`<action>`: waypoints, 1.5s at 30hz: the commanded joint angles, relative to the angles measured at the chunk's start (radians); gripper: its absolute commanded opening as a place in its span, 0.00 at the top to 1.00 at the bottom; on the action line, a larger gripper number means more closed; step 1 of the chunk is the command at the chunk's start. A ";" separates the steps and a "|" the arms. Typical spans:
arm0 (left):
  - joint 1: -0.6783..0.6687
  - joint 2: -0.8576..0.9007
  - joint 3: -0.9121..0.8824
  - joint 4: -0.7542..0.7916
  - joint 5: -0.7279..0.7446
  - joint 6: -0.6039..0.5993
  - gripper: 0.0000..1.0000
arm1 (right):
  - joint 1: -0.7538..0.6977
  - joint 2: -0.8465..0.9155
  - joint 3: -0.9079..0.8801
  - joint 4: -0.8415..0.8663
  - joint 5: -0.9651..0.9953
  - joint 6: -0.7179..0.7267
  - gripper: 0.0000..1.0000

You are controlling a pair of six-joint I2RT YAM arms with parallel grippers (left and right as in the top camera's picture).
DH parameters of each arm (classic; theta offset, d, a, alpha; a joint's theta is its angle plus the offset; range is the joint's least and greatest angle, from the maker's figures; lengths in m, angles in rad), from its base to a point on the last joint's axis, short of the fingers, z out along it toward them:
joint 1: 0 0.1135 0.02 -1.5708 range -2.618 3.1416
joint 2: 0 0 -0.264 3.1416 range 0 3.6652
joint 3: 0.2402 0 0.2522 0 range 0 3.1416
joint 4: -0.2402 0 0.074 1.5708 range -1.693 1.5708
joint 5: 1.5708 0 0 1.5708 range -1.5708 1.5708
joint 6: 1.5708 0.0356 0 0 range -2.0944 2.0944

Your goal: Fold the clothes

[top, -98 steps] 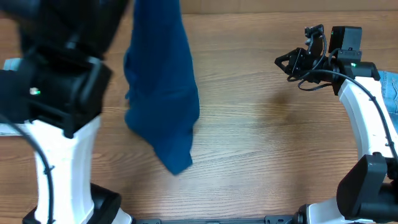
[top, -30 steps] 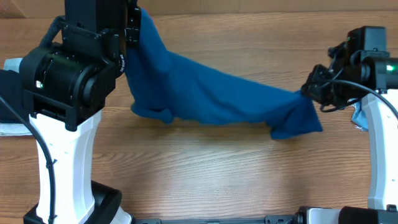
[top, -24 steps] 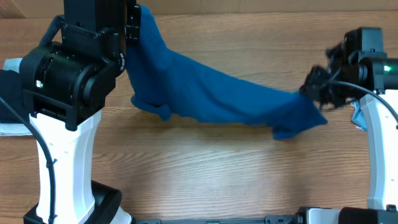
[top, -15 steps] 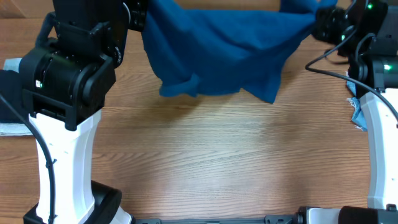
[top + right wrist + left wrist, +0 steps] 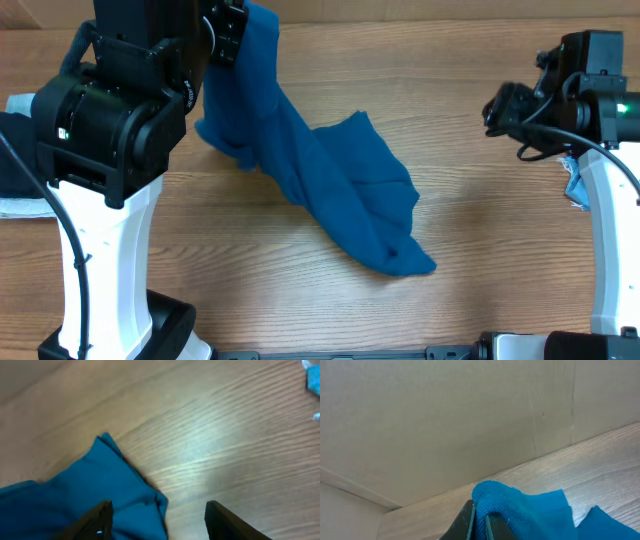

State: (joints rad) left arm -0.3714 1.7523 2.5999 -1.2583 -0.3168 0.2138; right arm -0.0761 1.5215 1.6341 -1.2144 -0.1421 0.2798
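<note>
The clothes, a royal-blue polo shirt [image 5: 330, 180], hang from the upper left and trail in a crumpled band down to the table's middle. My left gripper [image 5: 235, 25] holds the shirt's top edge high at the back left; in the left wrist view its fingers [image 5: 479, 522] are shut on a fold of blue fabric [image 5: 520, 510]. My right gripper [image 5: 497, 108] hovers at the right, apart from the shirt. In the right wrist view it [image 5: 159, 520] stands open, nothing between the fingers, with the blue cloth [image 5: 90, 500] on the table below.
A scrap of light blue denim [image 5: 575, 185] lies at the right edge by the right arm. A black folded garment [image 5: 12, 150] and something white lie at the far left behind the left arm. Bare wood table [image 5: 320, 300] fills the front.
My right gripper has opened and let go of the shirt's corner. The released end has dropped onto the table's middle, so the shirt no longer stretches between both arms.
</note>
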 commanded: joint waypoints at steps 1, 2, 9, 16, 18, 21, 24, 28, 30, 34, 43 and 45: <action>0.006 -0.006 0.013 0.010 0.001 0.012 0.91 | 0.010 0.056 -0.028 0.022 -0.023 0.000 0.42; 0.006 -0.006 0.013 0.010 0.001 0.015 0.91 | 0.018 0.084 -0.061 0.035 -0.047 -0.009 0.44; 0.006 0.003 0.013 0.010 0.001 0.015 0.89 | 0.159 0.254 -0.288 0.095 -0.238 -0.237 0.43; 0.006 0.046 0.013 0.008 0.003 0.014 0.89 | 0.182 0.256 -0.472 0.291 -0.290 -0.235 0.27; 0.006 0.048 0.013 0.010 0.004 0.014 0.90 | 0.182 0.256 -0.479 0.306 -0.306 -0.235 0.29; 0.006 0.048 0.013 0.012 0.004 0.009 0.90 | 0.183 0.256 -0.483 0.330 -0.309 -0.227 0.31; 0.006 0.048 0.013 0.006 0.003 -0.005 0.90 | 0.193 0.256 -0.516 0.397 -0.307 -0.202 0.34; 0.006 0.046 0.013 0.002 0.003 -0.005 0.89 | 0.195 0.256 -0.530 0.405 -0.305 -0.198 0.48; 0.006 0.045 0.013 0.001 0.003 -0.005 0.90 | 0.195 0.256 -0.533 0.412 -0.304 -0.198 0.48; 0.006 0.045 0.013 0.001 0.003 -0.005 0.90 | 0.195 0.254 -0.548 0.405 -0.328 -0.198 0.96; 0.006 0.045 0.013 0.002 0.003 -0.004 0.88 | 0.130 -0.154 -0.345 0.153 -0.064 -0.201 0.96; 0.006 0.045 0.013 0.002 0.003 -0.005 0.87 | 0.126 -0.292 -0.343 0.115 0.117 -0.174 0.96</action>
State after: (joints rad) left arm -0.3710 1.7947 2.5999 -1.2583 -0.3168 0.2134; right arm 0.0570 1.3540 1.2732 -1.0687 -0.2596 0.0811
